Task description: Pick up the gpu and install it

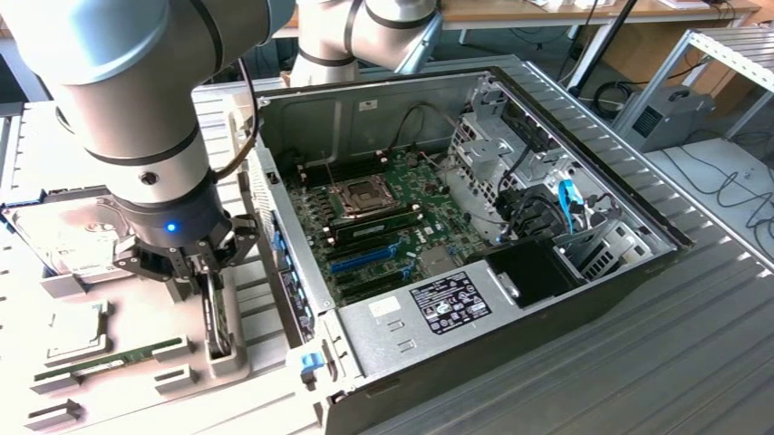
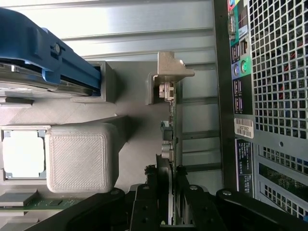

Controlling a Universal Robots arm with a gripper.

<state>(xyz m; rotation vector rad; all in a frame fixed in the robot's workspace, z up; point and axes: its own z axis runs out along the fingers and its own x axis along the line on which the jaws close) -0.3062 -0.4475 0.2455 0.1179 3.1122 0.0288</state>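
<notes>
Black fingers (image 2: 152, 180) of the gripper (image 2: 167, 173) clamp the gpu (image 2: 172, 120) from both sides, with no gap showing between pads and card. The card stands on its thin edge in a gray printed tray (image 2: 134, 96), just outside the open computer case (image 2: 274, 72) and alongside its perforated rear panel. One end of the card sits in a small gray clip (image 2: 168, 72) of the tray.

From the exterior view, the gripper (image 1: 199, 272) hangs straight down over the gpu (image 1: 219, 326), which lies just beside the computer case (image 1: 362, 118), on the exterior view's left. Farther from the case on the same tray lie a hard drive (image 1: 72, 240) in a blue frame, a square processor chip (image 1: 75, 335) and a green memory stick (image 1: 103, 362).
</notes>
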